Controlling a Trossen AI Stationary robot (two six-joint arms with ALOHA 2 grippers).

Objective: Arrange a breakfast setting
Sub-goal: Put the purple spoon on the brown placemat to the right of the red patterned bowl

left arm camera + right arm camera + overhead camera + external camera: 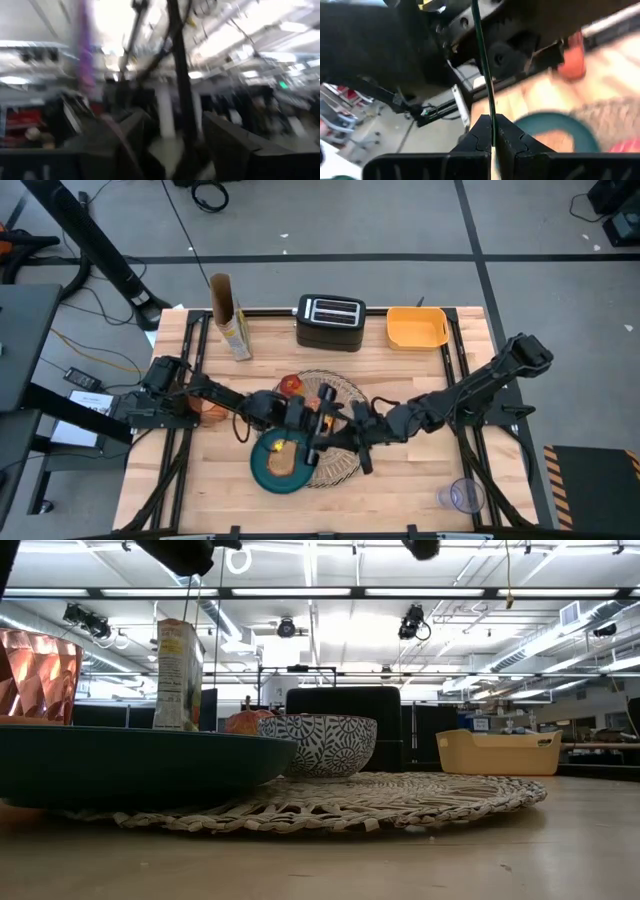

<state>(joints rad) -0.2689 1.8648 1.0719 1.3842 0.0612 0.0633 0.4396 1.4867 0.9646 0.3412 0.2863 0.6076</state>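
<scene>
A woven straw placemat [345, 470] [400, 800] lies mid-table. On its near left edge rests a teal plate [262, 470] [120, 765] with a toast slice [283, 460] on it. A patterned bowl [320, 745] stands on the mat, with a red apple [290, 385] behind it. An orange cup [212, 412] stands to the left, off the mat. Both grippers meet above the mat. My right gripper [345, 438] [492, 120] is shut on the blue spoon, which shows edge-on as a thin dark strip. My left gripper [312, 420] [175, 125] is open, its fingers on either side of a thin dark bar [181, 90]. My right gripper pinches the spoon's thin handle [491, 125] between its two fingertips. The strip runs on from the fingers toward the left gripper's black body. It is lifted clear, above the plate. Which end of the spoon the fingers have, I cannot tell. My left gripper: blur hides whether a finger touches the bar.
Along the far edge stand a black toaster [330, 322], a yellow bin [415, 328] [500, 752] and a tall box [235, 335] [178, 675]. A clear cup [462, 496] sits at the near right corner. Bare wood shows at the near right of the mat.
</scene>
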